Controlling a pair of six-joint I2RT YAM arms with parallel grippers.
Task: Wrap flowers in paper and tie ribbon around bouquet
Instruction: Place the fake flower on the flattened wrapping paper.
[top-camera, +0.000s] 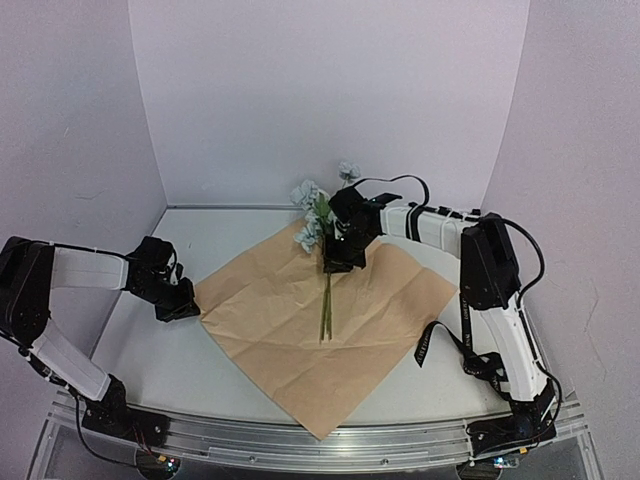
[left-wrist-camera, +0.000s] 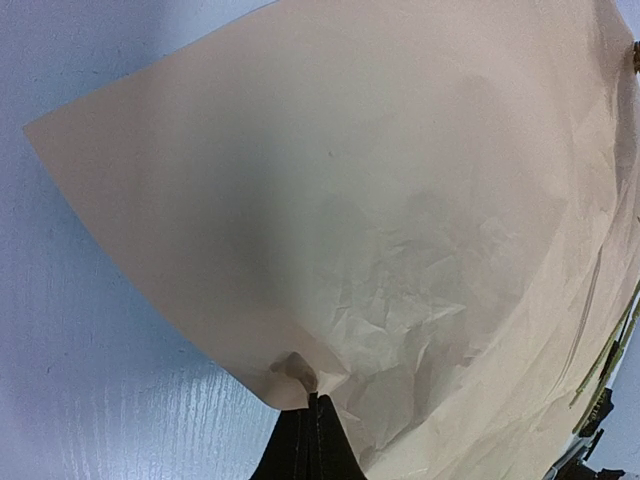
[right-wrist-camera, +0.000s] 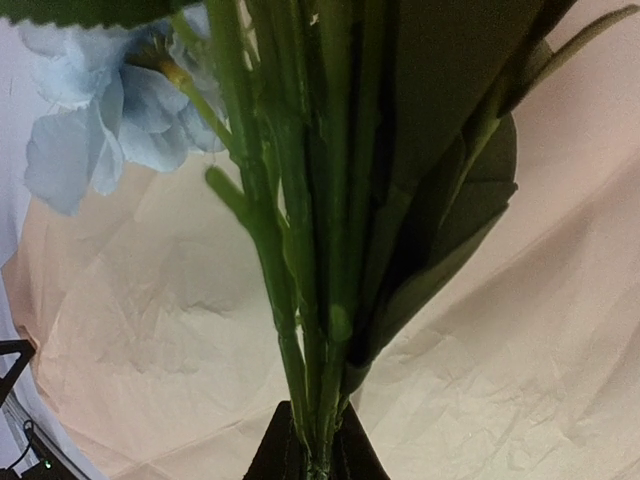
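Lying flat on the desk (top-camera: 150, 360), the paper (top-camera: 280, 320) is shown tan side up and turned as a diamond, with one corner toward the near edge. Creases are seen across its surface.

The left tool (top-camera: 185, 308) is set at the left corner of the paper. In the left wrist view its fingers (left-wrist-camera: 312, 430) are seen fully closed, and the puckered tip of that corner is pinched between them. The rest of the sheet (left-wrist-camera: 380, 200) is spread away from them over the desk (left-wrist-camera: 100, 380).

The flowers (top-camera: 318, 212) are held over the far part of the paper by the right tool (top-camera: 342, 258), whose fingers are closed round the stems. The pale blue blooms (top-camera: 308, 192) are carried beyond the far corner. The stems (top-camera: 326, 305) are run toward the middle of the sheet. In the right wrist view the green stems (right-wrist-camera: 300, 250) are seen gripped at the tool (right-wrist-camera: 318, 455), with paper (right-wrist-camera: 150, 300) beneath.

The ribbon (top-camera: 428, 342) is lying on the desk by the right arm (top-camera: 485, 270), its end just beside the right corner of the paper; contact cannot be told.
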